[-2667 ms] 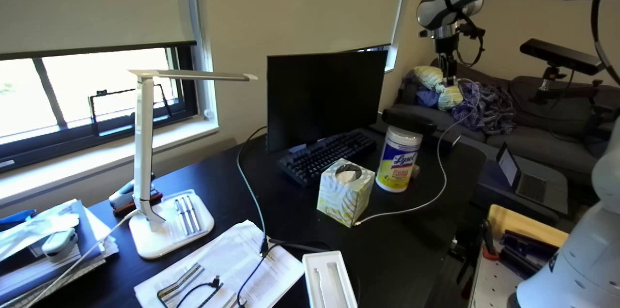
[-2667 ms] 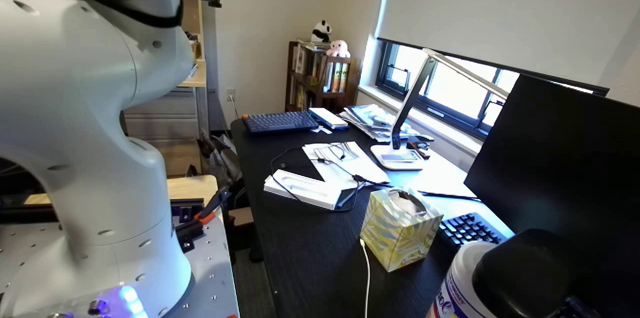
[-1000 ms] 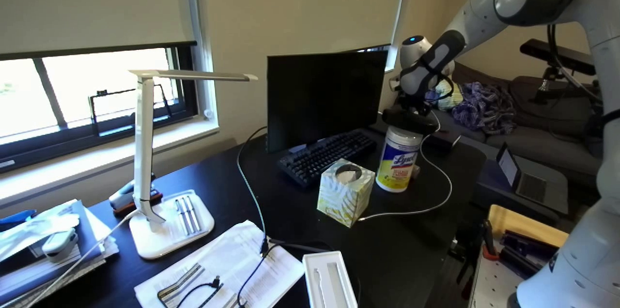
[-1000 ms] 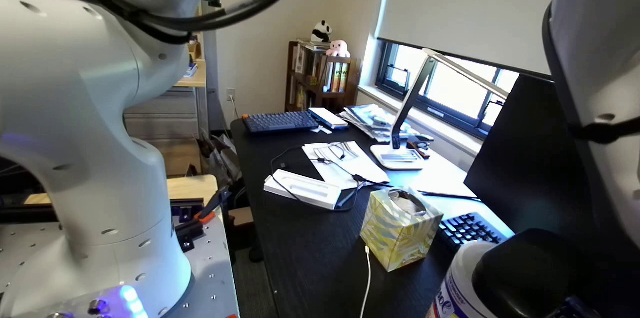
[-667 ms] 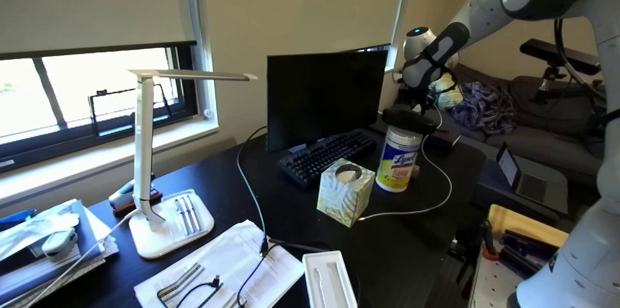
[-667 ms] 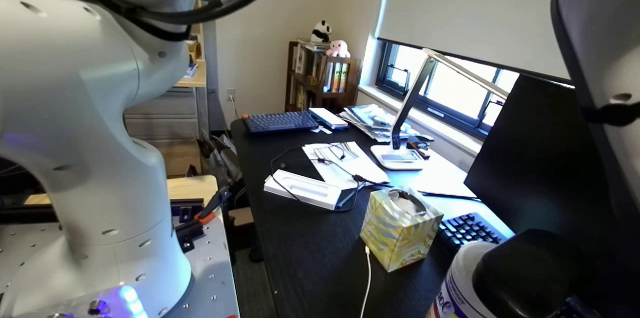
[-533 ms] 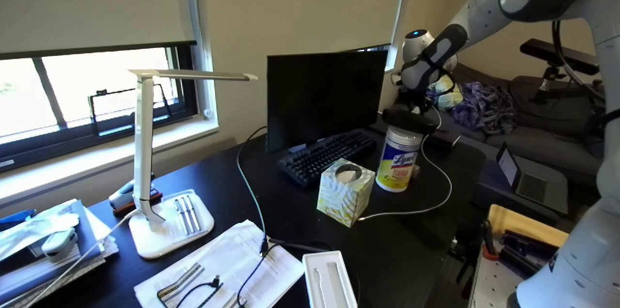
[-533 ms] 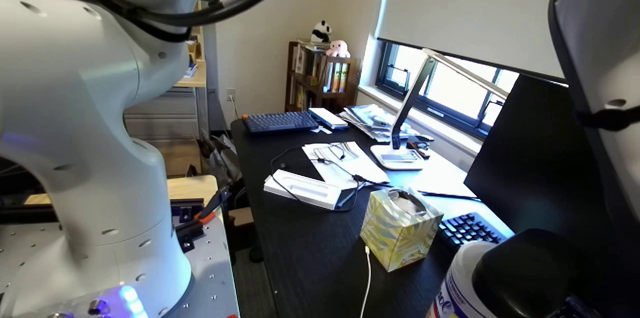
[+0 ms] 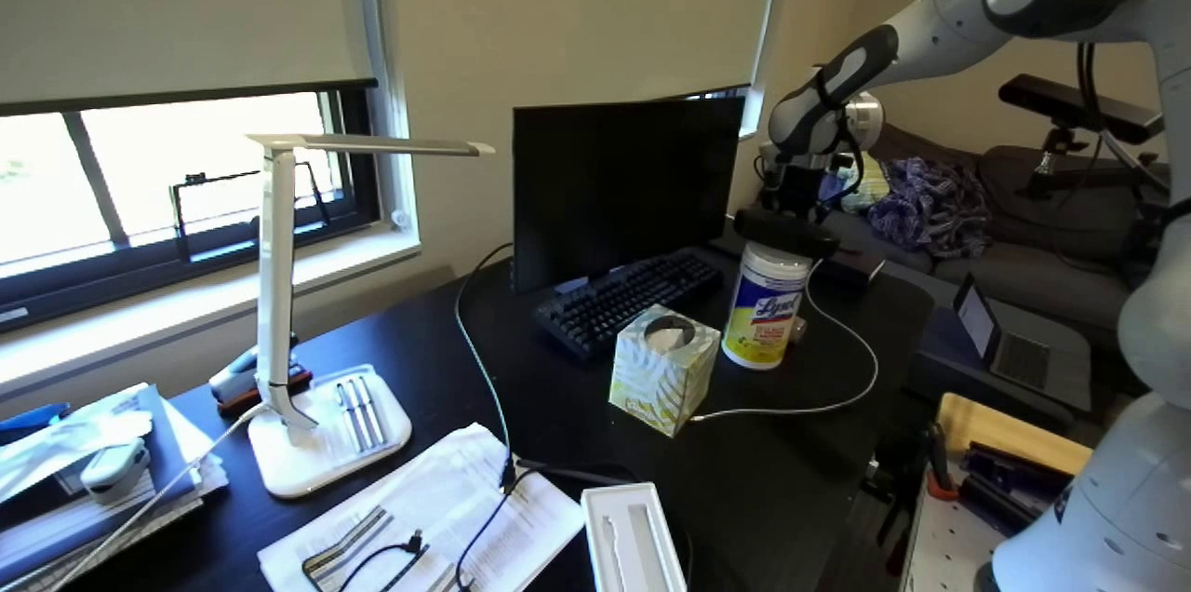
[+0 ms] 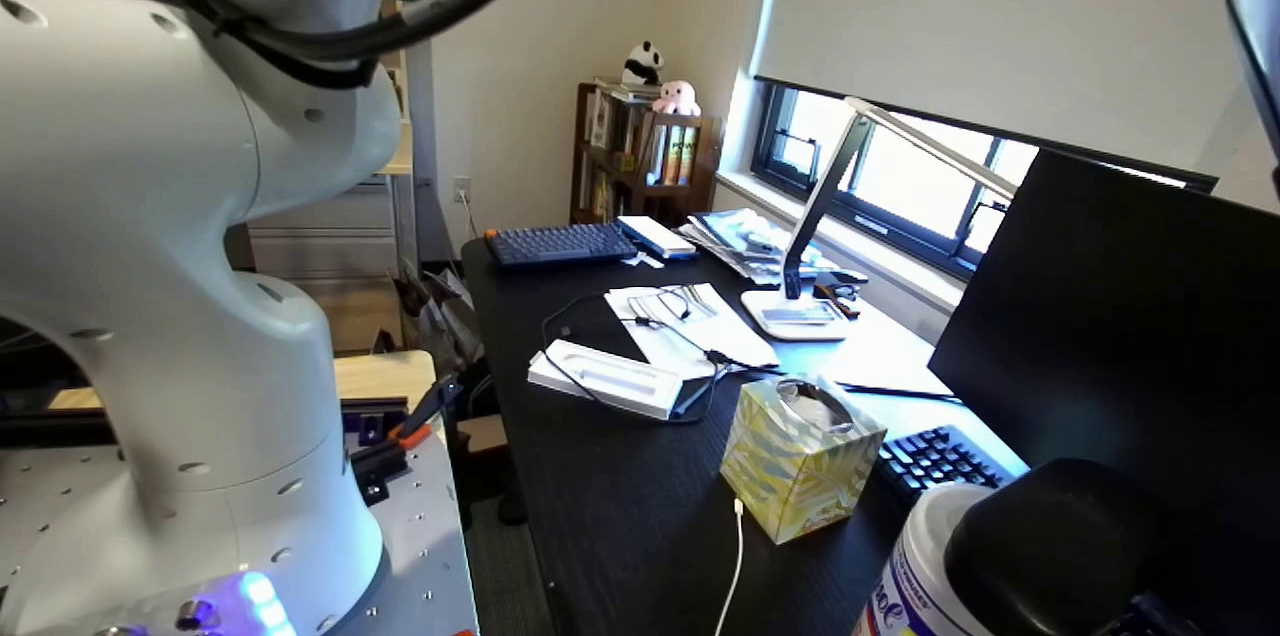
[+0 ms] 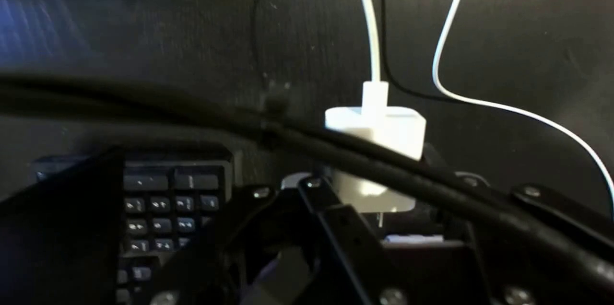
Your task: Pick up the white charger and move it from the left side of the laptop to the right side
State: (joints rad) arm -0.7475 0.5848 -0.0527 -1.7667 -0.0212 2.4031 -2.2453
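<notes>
The white charger (image 11: 376, 127) sits between the fingers of my gripper (image 11: 376, 170) in the wrist view, shut on its sides; dark arm cables cross in front. Its prongs point back toward the palm, and a white cable (image 11: 371, 31) leaves its far end. Both exterior views hide the charger block. There, my gripper (image 9: 789, 196) is low behind the wipes canister, right of the screen. What the task calls the laptop is a large black screen (image 9: 628, 192) with a black keyboard (image 9: 628, 303) before it. Whether the charger touches the desk I cannot tell.
A wipes canister (image 9: 768, 308) with a black object (image 9: 786, 234) on top stands close to my gripper. A patterned tissue box (image 9: 662, 373) lies nearer, the white cable's loose end beside it. The desk lamp (image 9: 274, 285), papers (image 9: 437, 504) and a white box (image 9: 633, 536) are further left.
My gripper, earlier raised above the desk with the cable hanging, has come down behind the canister. In the last half second the wrist has tilted and the cable has slid slightly over the desk.
</notes>
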